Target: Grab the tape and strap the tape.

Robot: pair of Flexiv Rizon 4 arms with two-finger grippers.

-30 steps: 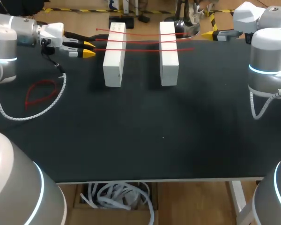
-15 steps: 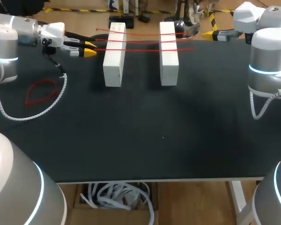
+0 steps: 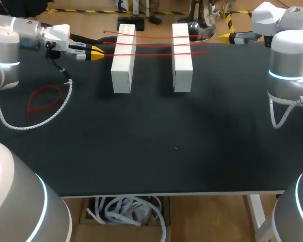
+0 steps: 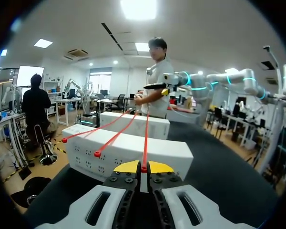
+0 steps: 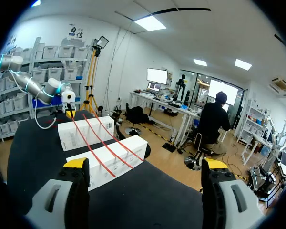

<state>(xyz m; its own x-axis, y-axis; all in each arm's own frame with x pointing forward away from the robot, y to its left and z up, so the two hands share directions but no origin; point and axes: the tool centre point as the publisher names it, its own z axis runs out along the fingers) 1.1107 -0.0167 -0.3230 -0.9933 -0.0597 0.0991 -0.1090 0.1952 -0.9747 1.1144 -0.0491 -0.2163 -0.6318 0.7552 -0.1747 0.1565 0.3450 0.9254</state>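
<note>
**Barely a hold: thin red tie pinched at its very end**

Plainly the near cable tie point(image 3: 151, 52) is a light, springy thing. It is a thin red plastic strip laid across the left white block point(image 3: 123, 60) and the right white block point(image 3: 182, 55) at the far side of the table point(image 3: 151, 131), bridging the gap between them. I judge it stiff enough to stay straight over that gap, yet ready to bow, twist or whip if it is lifted by one end. It also looks smooth enough to slip from a shallow pinch.

The left gripper point(image 3: 97, 52) has its yellow tips drawn narrow onto the tie's left end, just left of the left block. The left wrist view shows the red end caught between them. The right gripper point(image 5: 145, 164) stands wide apart and carries nothing, off past the far right of the blocks and facing them. The tie's free right end overhangs the right block and looks the sensible spot for a second hold.

A middle tie point(image 3: 151, 44) and a far tie point(image 3: 151, 34) lie alongside it, close enough to be snagged. The table is dark and matte. The blocks merely rest on it and may shift if a tie drags on them. A looped red tie point(image 3: 43, 99) lies at the near left, beside the left arm's coiled white cable point(image 3: 65, 98).
</note>
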